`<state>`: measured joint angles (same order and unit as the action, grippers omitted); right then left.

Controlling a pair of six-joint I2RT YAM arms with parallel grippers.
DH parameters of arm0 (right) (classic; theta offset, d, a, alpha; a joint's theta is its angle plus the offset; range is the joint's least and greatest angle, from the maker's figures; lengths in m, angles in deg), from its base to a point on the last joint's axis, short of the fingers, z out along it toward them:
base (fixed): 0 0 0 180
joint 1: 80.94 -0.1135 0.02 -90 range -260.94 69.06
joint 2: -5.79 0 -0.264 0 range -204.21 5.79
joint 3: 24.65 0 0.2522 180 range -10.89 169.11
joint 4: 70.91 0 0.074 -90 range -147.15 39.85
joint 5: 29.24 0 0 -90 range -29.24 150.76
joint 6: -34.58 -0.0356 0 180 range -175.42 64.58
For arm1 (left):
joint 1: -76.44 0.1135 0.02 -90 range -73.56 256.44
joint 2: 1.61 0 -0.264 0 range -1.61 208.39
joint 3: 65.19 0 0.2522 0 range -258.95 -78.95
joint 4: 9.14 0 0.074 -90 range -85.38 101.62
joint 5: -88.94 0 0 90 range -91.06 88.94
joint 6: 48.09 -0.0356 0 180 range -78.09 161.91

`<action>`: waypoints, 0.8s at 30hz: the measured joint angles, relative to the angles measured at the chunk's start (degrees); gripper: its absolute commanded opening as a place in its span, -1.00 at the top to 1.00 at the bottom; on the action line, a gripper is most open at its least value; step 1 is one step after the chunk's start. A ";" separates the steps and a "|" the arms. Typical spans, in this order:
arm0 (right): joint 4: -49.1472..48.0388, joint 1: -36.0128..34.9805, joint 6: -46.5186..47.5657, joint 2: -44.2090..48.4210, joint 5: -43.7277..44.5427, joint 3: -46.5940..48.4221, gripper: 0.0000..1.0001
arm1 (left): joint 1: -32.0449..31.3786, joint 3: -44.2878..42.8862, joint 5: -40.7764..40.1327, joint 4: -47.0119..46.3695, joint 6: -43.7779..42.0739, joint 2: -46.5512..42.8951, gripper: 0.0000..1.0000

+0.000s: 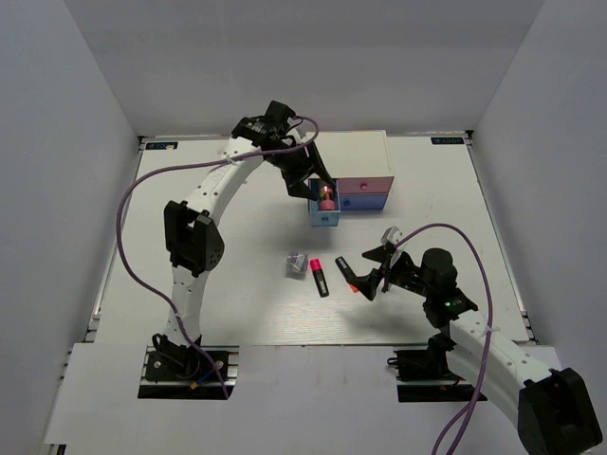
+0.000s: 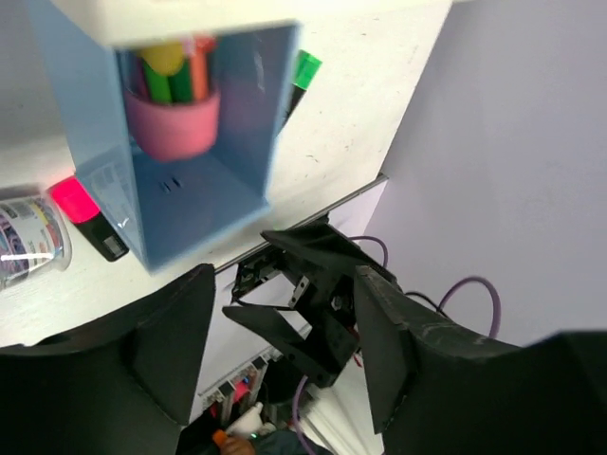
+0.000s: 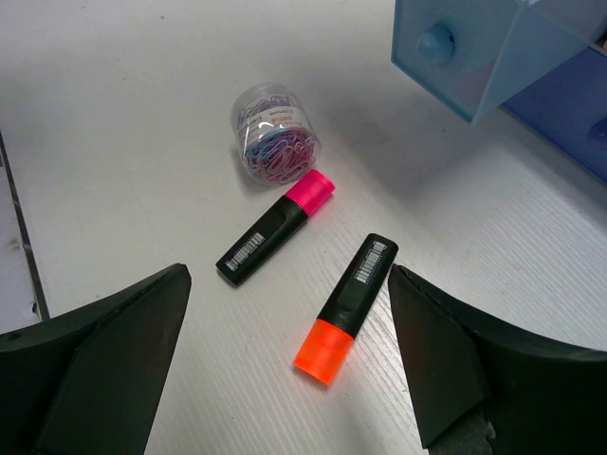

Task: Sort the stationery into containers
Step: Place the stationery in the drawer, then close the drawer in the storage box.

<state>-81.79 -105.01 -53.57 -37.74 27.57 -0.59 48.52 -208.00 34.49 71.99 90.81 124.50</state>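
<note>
Right pincer (image 3: 286, 284), spread wide, hovers with the short black orange-capped highlighter (image 3: 349, 299) slanting beneath its gap; I'd say square up across the barrel, then pinch mid-body.

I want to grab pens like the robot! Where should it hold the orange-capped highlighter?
Likely the black barrel of the orange-capped highlighter, at its middle, coming straight down from above. It lies flat with bare table along both long sides, so the open right tool can pinch across its narrow width. The pink-capped highlighter lies apart, leaving room.
</note>
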 measured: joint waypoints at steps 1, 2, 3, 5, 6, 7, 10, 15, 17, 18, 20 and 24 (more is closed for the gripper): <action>0.00 0.00 0.00 0.00 0.00 0.00 -0.81 | 0.00 0.07 -0.37 0.09 0.00 -1.03 -0.29; 0.00 0.00 0.00 0.00 0.00 0.00 -0.81 | 0.00 0.24 -0.63 -0.04 0.07 -2.25 -0.24; 0.00 0.00 0.00 -0.02 -0.02 0.00 -0.81 | 0.00 0.83 -0.83 -0.61 -0.07 -3.76 -0.17; 0.00 0.00 0.04 -0.17 -0.28 0.00 -0.81 | 0.00 2.71 -1.03 -2.45 -0.37 -7.34 0.20; -0.09 0.00 0.09 -0.42 -0.59 0.00 -0.81 | 0.00 3.98 -1.01 -3.96 -0.42 -9.49 0.35; -0.35 0.00 0.17 -0.83 -1.01 0.00 -0.81 | 0.00 5.49 -1.05 -5.49 -0.57 -11.45 0.66; -1.18 0.00 1.60 -2.86 -3.37 0.09 -0.28 | 0.00 11.91 -0.79 -11.02 -1.99 -18.27 0.86; -0.76 -0.04 6.64 -12.28 -9.25 4.96 1.00 | 0.22 28.44 -2.86 -20.17 -4.90 -29.94 0.41; -0.74 -0.04 10.47 -16.48 -10.43 8.52 0.97 | 0.31 36.59 -4.87 -23.12 -5.84 -34.64 -0.31; -0.76 -0.07 13.00 -18.64 -11.06 10.67 0.93 | 0.31 41.44 -6.32 -25.22 -6.14 -37.44 -0.45; -0.63 -0.07 17.64 -23.12 -11.98 15.21 0.87 | 0.31 50.84 -9.42 -28.35 -6.23 -42.97 -0.60; 3.48 -0.07 28.37 -32.24 -14.12 25.29 0.84 | 0.31 67.28 -15.61 -34.21 -4.37 -55.12 -0.89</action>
<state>-78.32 -105.08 -25.20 -69.98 13.45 24.70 48.83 -140.72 18.88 37.79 86.44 69.37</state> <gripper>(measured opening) 0.080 0.903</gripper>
